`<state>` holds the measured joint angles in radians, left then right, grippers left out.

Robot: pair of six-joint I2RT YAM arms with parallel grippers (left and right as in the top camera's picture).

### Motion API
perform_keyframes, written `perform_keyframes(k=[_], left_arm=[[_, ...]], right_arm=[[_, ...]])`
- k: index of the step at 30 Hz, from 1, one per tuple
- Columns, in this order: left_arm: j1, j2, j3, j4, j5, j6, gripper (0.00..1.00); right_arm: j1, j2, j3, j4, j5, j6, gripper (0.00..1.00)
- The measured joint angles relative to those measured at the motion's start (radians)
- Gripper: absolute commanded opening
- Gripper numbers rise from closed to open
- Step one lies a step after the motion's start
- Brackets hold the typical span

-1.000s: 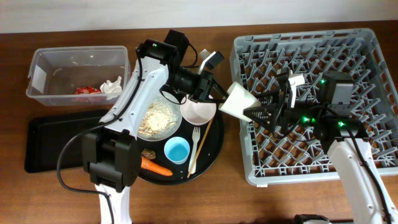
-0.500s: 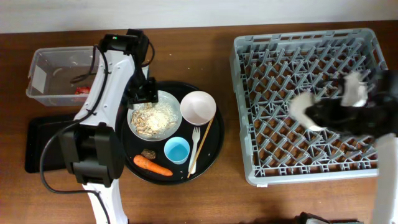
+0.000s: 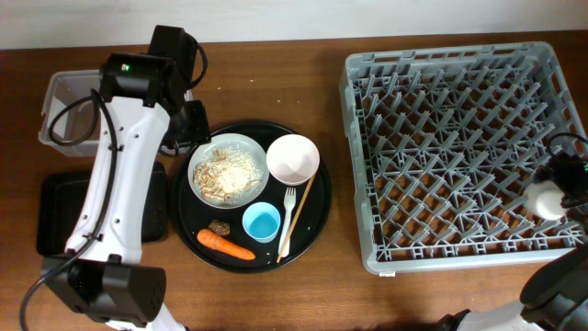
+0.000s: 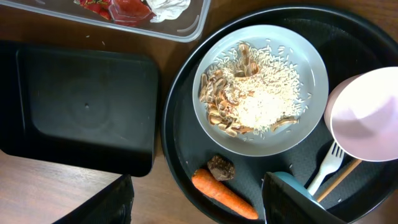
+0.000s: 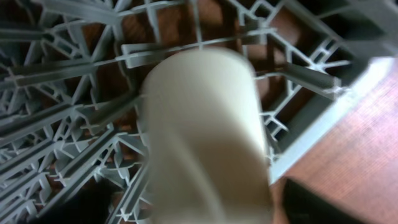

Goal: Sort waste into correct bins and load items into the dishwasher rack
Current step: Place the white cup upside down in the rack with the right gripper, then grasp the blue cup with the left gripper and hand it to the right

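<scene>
- The bench (image 3: 276, 55) was brown wood.
- The dishwasher rack (image 3: 441, 110) filled the 3 o'clock side of the bench; its grey peg lattice showed wood beneath.
- A round black tray (image 3: 312, 230) sat just beside the rack, towards 9 o'clock.
- The shallow black rectangular tray (image 3: 60, 216) lay at 8 o'clock, touching or nearly touching the round tray.
- The clear tub (image 3: 64, 87) stood at 10 o'clock; a pale patch on its wall was too small to read.
- The left pincer (image 4: 196, 199) hung over the round tray's 9 o'clock edge, fingers spread wide, holding nothing.
- The right pincer (image 5: 205, 205) was opening round the white cup (image 5: 202, 137), over the rack's 4 o'clock edge; this view was blurred.
- The pale grey plate-bowl (image 4: 314, 68) sat at 10 o'clock on the round tray, holding the food scraps (image 4: 261, 102).
- The pink bowl (image 3: 293, 159) sat at 1 o'clock on it.
- The light-blue cup (image 3: 262, 222) stood at 5 o'clock, mouth up.
- The carrot (image 4: 224, 194) lay at 7 o'clock.
- The fork (image 3: 288, 216) and the chopstick (image 3: 301, 204) lay side by side at 4 o'clock.
- The brown lump (image 4: 221, 167) sat between the carrot and the plate-bowl.
- The red wrapper (image 4: 118, 6) and the tissue (image 4: 168, 7) lay in the tub.
</scene>
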<state>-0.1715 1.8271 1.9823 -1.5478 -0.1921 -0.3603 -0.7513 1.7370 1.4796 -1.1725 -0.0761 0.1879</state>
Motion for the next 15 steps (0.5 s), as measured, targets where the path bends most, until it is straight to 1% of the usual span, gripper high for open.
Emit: perform_keyframes(k=[3,4,6,7,8,10,11,13,14,15], left_arm=[[0.000,0.000,0.000,-0.006,0.000,-0.002,0.73],[0.000,0.000,0.000,-0.010,0.000,-0.003,0.75],[0.000,0.000,0.000,-0.017,0.012,0.001,0.75],[0.000,0.000,0.000,-0.019,0.033,0.005,0.75],[0.000,0.000,0.000,-0.020,0.063,0.010,0.75],[-0.001,0.000,0.000,-0.027,0.084,0.016,0.76],[-0.001,0.000,0.000,-0.030,0.097,0.021,0.76],[-0.001,0.000,-0.019,-0.031,0.170,0.050,0.76],[-0.001,0.000,-0.051,-0.032,0.217,0.074,0.76],[-0.002,0.000,-0.105,-0.039,0.261,0.092,0.74]], right_arm=[[0.000,0.001,0.026,-0.010,-0.090,0.001,0.99],[0.000,-0.010,0.049,-0.037,-0.135,-0.003,0.99],[0.022,-0.077,0.090,-0.104,-0.222,-0.042,0.99],[0.059,-0.125,0.097,-0.129,-0.237,-0.063,0.99],[0.134,-0.180,0.105,-0.180,-0.194,-0.079,0.98],[0.206,-0.189,0.090,-0.234,-0.114,-0.071,0.98],[0.232,-0.189,0.073,-0.248,-0.109,-0.082,0.98],[0.341,-0.188,0.038,-0.297,-0.155,-0.140,0.98],[0.419,-0.187,0.035,-0.307,-0.183,-0.176,0.99],[0.529,-0.187,0.034,-0.309,-0.203,-0.208,1.00]])
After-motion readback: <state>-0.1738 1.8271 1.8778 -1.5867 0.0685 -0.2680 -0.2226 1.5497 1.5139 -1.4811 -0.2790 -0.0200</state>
